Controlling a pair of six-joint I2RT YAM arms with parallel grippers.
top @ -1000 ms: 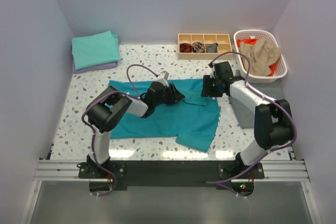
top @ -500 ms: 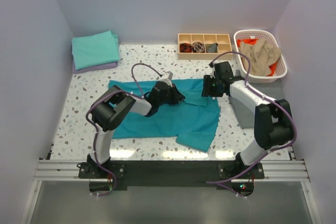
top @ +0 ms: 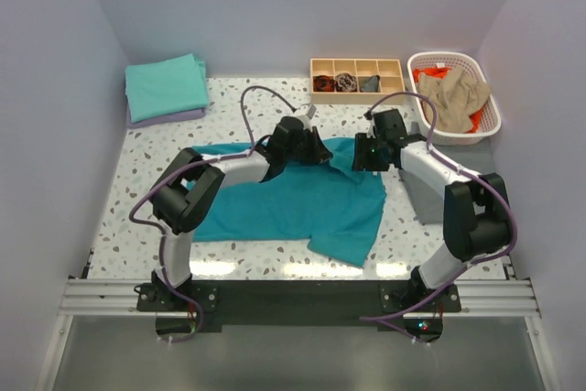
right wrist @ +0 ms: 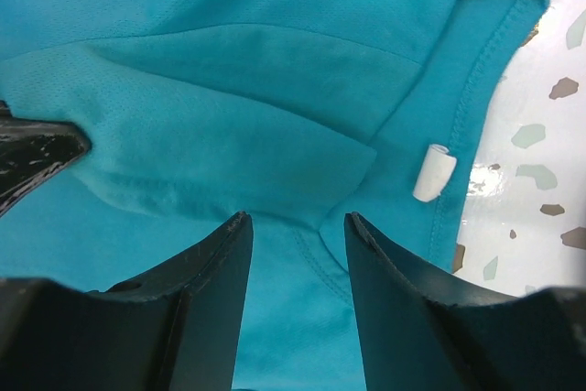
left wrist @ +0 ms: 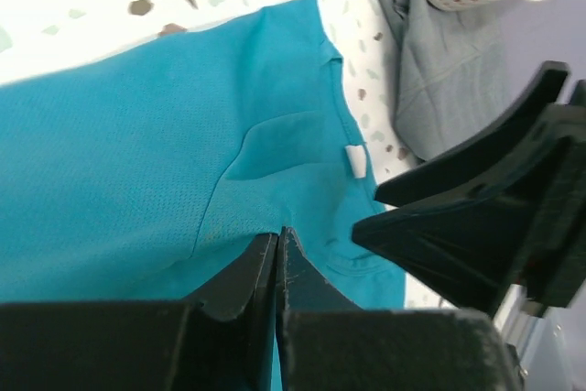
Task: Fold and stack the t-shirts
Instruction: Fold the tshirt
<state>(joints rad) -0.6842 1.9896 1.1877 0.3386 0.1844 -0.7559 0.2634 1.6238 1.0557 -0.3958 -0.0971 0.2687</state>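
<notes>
A deep teal t-shirt (top: 302, 208) lies spread on the speckled table between the arms. My left gripper (top: 318, 149) is at its upper middle, jaws pressed together (left wrist: 277, 235) on a raised ridge of the teal fabric (left wrist: 137, 153). My right gripper (top: 360, 155) hovers just to its right over the collar area, open (right wrist: 295, 222), its fingers astride a fold of the teal shirt (right wrist: 229, 6) near a small white label (right wrist: 433, 172). A folded aqua-green t-shirt (top: 167, 86) rests on a lavender one (top: 174, 118) at the back left. Tan (top: 455, 93) and orange (top: 430, 72) t-shirts fill the basket.
The white lattice basket (top: 488, 122) stands at the back right, with a wooden four-compartment tray (top: 357, 68) to its left. A grey cloth (top: 421, 194) lies on the table beside the right arm, also in the left wrist view as grey cloth (left wrist: 439, 89).
My left gripper has closed on the teal fabric and moved back and to the right, pulling the shirt's upper edge with it. The right arm has stayed put, still open.
</notes>
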